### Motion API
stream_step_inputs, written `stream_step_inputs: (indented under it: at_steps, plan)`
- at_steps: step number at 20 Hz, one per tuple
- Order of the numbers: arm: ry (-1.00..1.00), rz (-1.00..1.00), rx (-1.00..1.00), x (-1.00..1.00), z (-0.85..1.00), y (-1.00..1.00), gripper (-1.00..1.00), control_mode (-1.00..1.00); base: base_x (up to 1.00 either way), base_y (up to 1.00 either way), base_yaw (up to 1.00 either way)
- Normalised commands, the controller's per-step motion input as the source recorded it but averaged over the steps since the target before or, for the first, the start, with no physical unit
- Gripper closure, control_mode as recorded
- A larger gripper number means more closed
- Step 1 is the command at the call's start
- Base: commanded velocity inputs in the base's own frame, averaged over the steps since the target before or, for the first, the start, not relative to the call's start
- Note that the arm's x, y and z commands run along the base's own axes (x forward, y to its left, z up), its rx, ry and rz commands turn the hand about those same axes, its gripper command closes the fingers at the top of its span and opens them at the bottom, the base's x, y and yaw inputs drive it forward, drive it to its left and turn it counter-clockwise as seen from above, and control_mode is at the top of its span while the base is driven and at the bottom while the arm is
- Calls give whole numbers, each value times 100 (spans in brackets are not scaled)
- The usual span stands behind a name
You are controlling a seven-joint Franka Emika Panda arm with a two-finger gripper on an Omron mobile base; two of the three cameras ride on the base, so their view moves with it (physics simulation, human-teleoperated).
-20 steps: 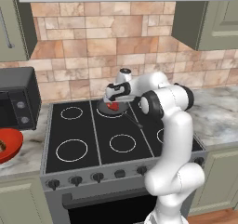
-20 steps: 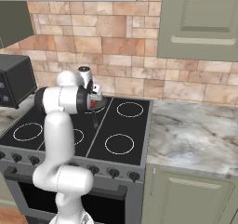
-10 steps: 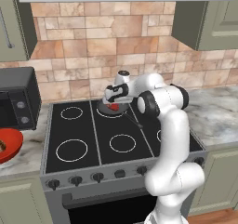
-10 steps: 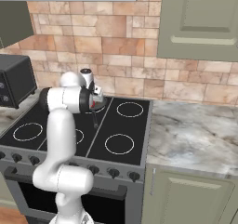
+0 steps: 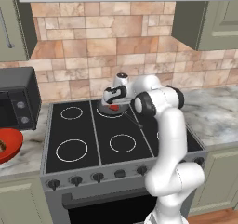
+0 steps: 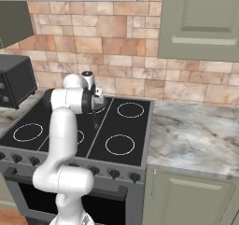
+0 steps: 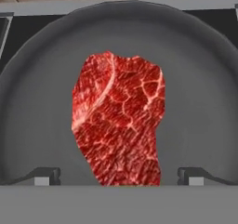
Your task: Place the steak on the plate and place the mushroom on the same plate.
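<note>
Change: compared with a second ago, the hand is seen lower over the rear burner and closer to the pan (image 5: 113,108), while the stove (image 5: 74,130) and the rest of the kitchen are unmoved.
Jaws: the gripper (image 7: 119,174) is held spread wide, one tip on each side of the steak (image 7: 119,121), with nothing pinched between them.
Steak: it is laid flat near the middle of the grey pan, its long side running from the near rim toward the far rim.
Why so held: the jaws are judged to be set astride the narrow width of the steak so that it can be closed on from both sides; the hand is pointed straight down into the pan for that reason.
Pan: it is set on the rear burner of the stove, with a dark handle (image 5: 134,121) reaching forward from it.
Step in hand: the steak is judged not yet grasped, so the task is at its start.
Red dish: a red-rimmed round dish (image 5: 6,145) is seen on the counter far to the left of the pan, cut off by the picture's edge; whether it is the plate or a bowl cannot be told.
Hidden: in the base views the pan is largely covered by the hand, and only a red speck of the steak is made out; whether the tips touch the pan floor cannot be told.
</note>
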Motion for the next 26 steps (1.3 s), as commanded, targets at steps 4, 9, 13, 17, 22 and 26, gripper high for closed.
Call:
stream_step_inputs:
  at_steps: [4,9,13,17,22,26]
  plan:
    - [0,0,0,11,-31,9,-100,-100,0,0,0]
    - [0,0,0,18,-32,8,-100,-100,0,0,0]
    - [0,0,0,22,-26,1,-100,-100,0,0,0]
    - [0,0,0,14,-22,1,100,-100,0,0,0]
    - [0,0,0,0,-1,0,100,-100,0,0,0]
    - [0,0,0,0,0,0,100,-100,0,0,0]
